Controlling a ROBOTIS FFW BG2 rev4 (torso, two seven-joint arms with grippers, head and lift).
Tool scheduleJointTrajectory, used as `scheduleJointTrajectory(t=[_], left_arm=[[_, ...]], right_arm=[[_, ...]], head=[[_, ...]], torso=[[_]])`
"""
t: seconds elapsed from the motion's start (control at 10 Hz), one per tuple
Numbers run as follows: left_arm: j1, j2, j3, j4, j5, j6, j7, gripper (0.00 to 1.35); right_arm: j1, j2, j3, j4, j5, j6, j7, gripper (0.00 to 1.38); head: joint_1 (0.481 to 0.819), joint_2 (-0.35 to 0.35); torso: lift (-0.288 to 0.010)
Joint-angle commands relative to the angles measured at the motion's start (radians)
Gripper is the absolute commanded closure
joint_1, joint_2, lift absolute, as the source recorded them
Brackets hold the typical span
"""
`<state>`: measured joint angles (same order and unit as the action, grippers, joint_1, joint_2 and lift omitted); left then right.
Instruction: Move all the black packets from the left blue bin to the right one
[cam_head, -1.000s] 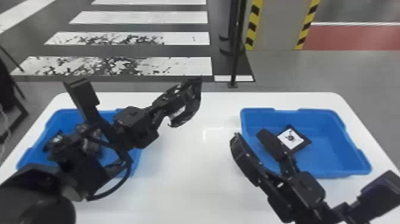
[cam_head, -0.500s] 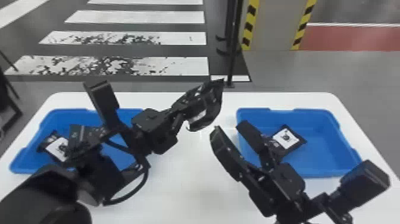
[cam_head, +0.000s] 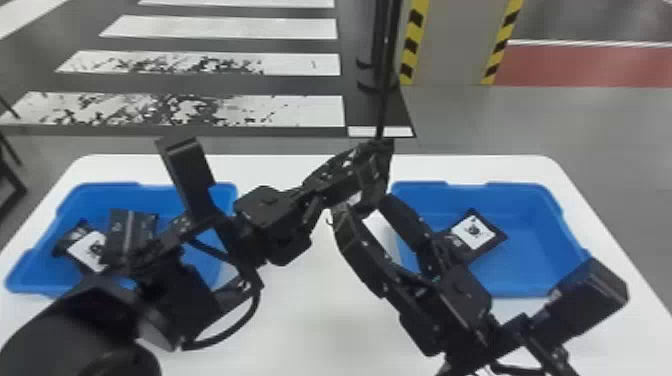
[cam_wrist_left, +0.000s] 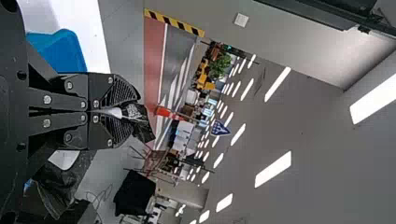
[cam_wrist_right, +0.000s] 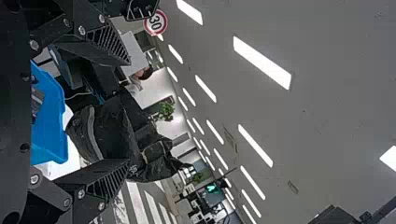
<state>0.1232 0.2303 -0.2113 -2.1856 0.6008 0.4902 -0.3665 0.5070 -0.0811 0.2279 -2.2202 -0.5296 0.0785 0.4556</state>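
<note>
L claw (cam_head: 376, 175) & R claw (cam_head: 365, 212) both blk. Left bin (cam_head: 125, 192), left of L claw, blue; its label packet (cam_head: 92, 250) blk w/ wht patch, blk motif. Right bin (cam_head: 530, 260), right of R claw, same blue; packet there (cam_head: 472, 232) same pattern. Table (cam_head: 320, 325) below both claws wht. Beyond claws: floor (cam_head: 550, 120) grey; crosswalk (cam_head: 300, 110) wht stripes on dk grey, nearest two blk-speckled; pillar (cam_head: 450, 40) grey w/ diag. yellow-blk edging.

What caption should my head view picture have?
Robot's left gripper holds a black packet at its open right gripper, above a white table.
</note>
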Motion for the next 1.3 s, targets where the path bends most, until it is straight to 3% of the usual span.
scheduleJointTrajectory(t=[0.0, 0.3, 0.7, 0.8, 0.9, 1.0, 1.1, 1.2], left_arm=[[-0.001, 0.001, -0.016, 0.000, 0.013, -0.004, 0.000, 1.21], [-0.005, 0.003, -0.024, 0.000, 0.025, -0.017, 0.000, 1.21], [0.004, 0.006, -0.024, -0.012, 0.051, -0.034, 0.003, 1.19], [0.017, 0.006, -0.024, -0.012, 0.081, -0.046, 0.012, 0.90], [0.029, 0.006, -0.020, -0.027, 0.081, -0.041, 0.021, 0.47], [0.039, 0.006, -0.012, -0.037, 0.083, -0.046, 0.023, 0.16], [0.053, 0.006, 0.002, -0.059, 0.089, -0.051, 0.023, 0.10], [0.073, 0.006, 0.018, -0.088, 0.097, -0.058, 0.023, 0.15]], right_arm=[[-0.019, 0.003, 0.003, 0.013, 0.003, 0.000, 0.000, 0.36], [-0.028, 0.004, 0.003, 0.035, -0.009, 0.032, -0.002, 1.22], [-0.024, 0.004, 0.001, 0.044, 0.005, -0.005, -0.002, 1.25], [-0.024, 0.006, -0.001, 0.044, 0.005, -0.010, -0.002, 1.26], [-0.019, 0.006, -0.007, 0.042, 0.007, -0.012, -0.002, 1.26], [-0.016, 0.008, -0.015, 0.044, 0.011, -0.012, -0.002, 1.26], [-0.016, 0.011, -0.031, 0.057, 0.015, -0.012, -0.002, 1.26], [-0.016, 0.015, -0.060, 0.076, 0.021, -0.012, -0.002, 1.26]], head=[[0.695, -0.026], [0.695, -0.033], [0.695, -0.039], [0.695, -0.040], [0.695, -0.040], [0.695, -0.041], [0.695, -0.043], [0.695, -0.043]], torso=[[-0.185], [-0.185], [-0.185], [-0.185], [-0.185], [-0.185], [-0.185], [-0.185]])
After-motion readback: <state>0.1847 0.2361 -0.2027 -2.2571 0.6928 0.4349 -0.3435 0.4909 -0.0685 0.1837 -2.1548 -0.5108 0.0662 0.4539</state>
